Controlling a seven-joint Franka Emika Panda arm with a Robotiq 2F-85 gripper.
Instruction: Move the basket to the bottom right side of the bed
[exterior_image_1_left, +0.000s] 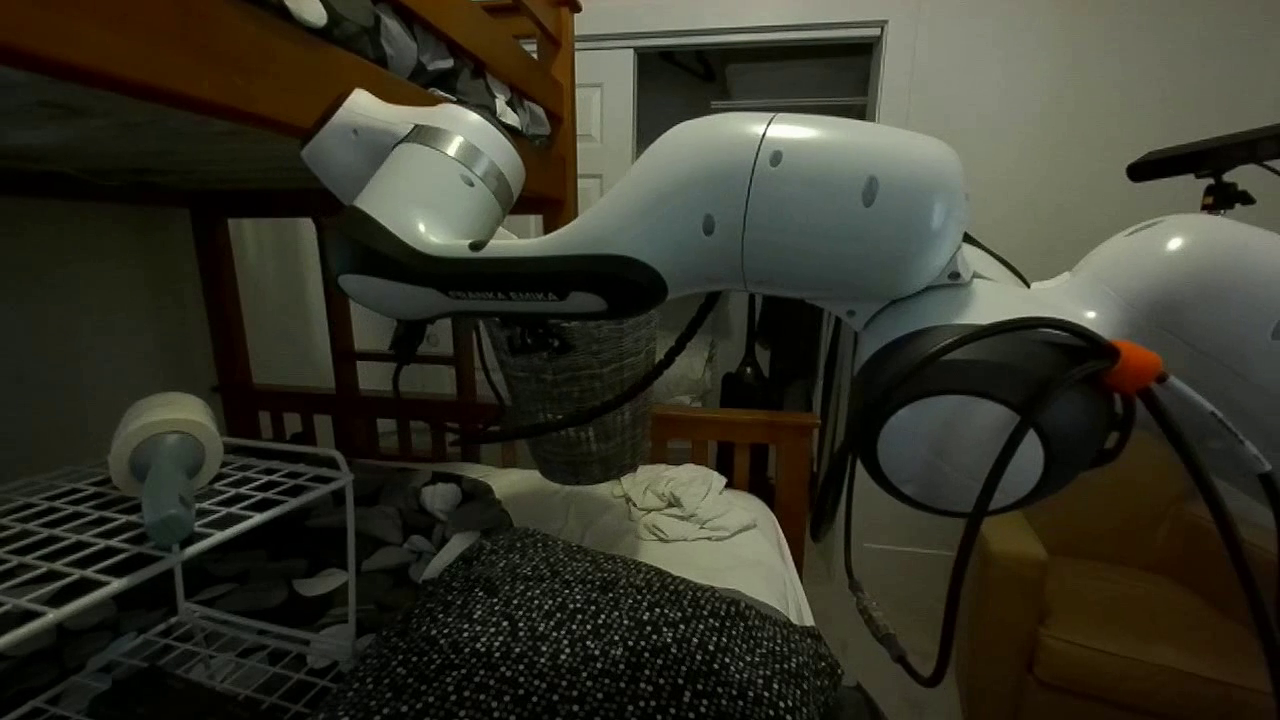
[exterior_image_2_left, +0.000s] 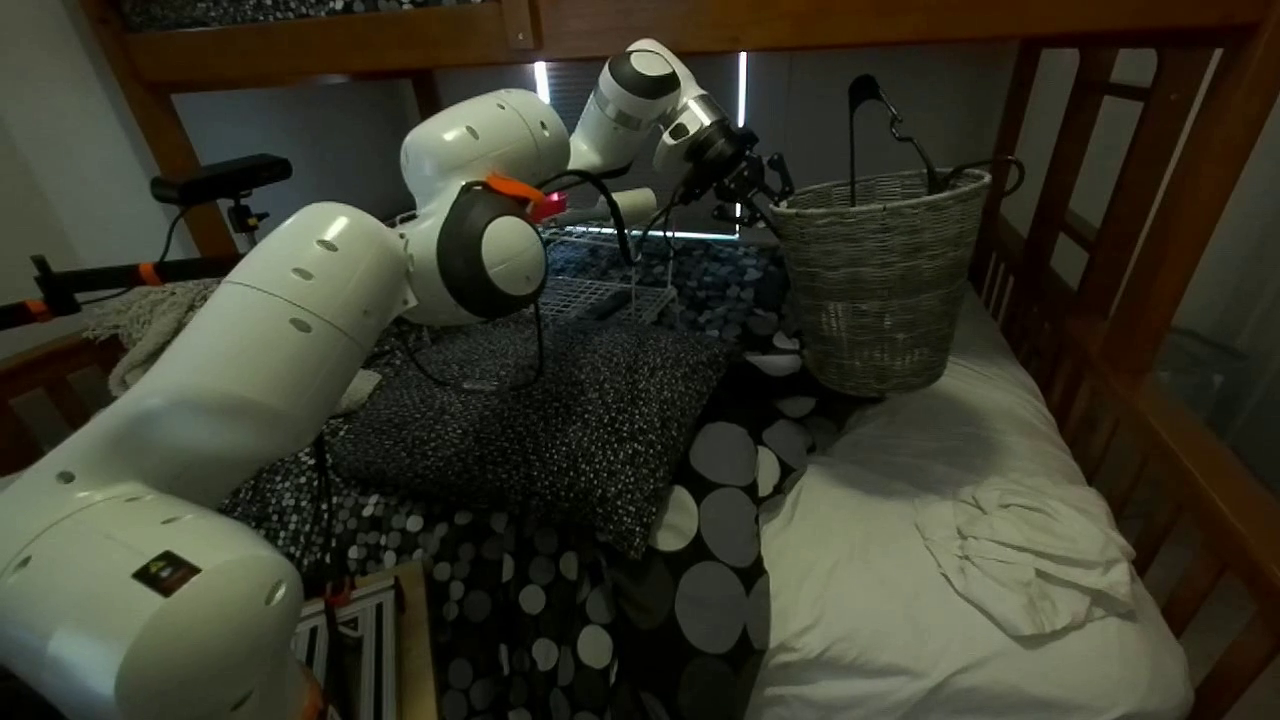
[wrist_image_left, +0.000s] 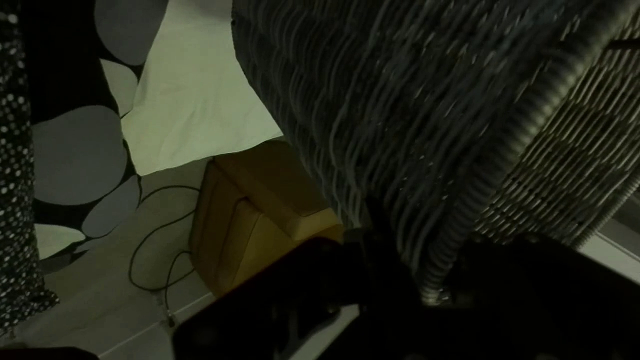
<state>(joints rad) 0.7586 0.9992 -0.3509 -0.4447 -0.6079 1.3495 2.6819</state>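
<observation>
Black and clenched, the pincer (exterior_image_2_left: 770, 204) grasps the basket (exterior_image_2_left: 880, 290) by its woven rim, one finger along the outer wall, the other on the inner side. Left to right in an exterior view come a white wire rack (exterior_image_1_left: 250, 520) with a pale roll (exterior_image_1_left: 170, 432) on it, speckled black bedding (exterior_image_1_left: 590, 620), then the basket, partly behind the white arm (exterior_image_1_left: 850, 200), over the bed (exterior_image_1_left: 570, 512) near its slatted rail (exterior_image_1_left: 735, 428). A crumpled pale cloth (exterior_image_1_left: 690, 505) follows; farthest right is a tan armchair (exterior_image_1_left: 1125, 620). Whether the basket touches the sheet, I cannot tell.

One basket (exterior_image_2_left: 880, 290), one armchair (exterior_image_1_left: 1150, 620)
</observation>
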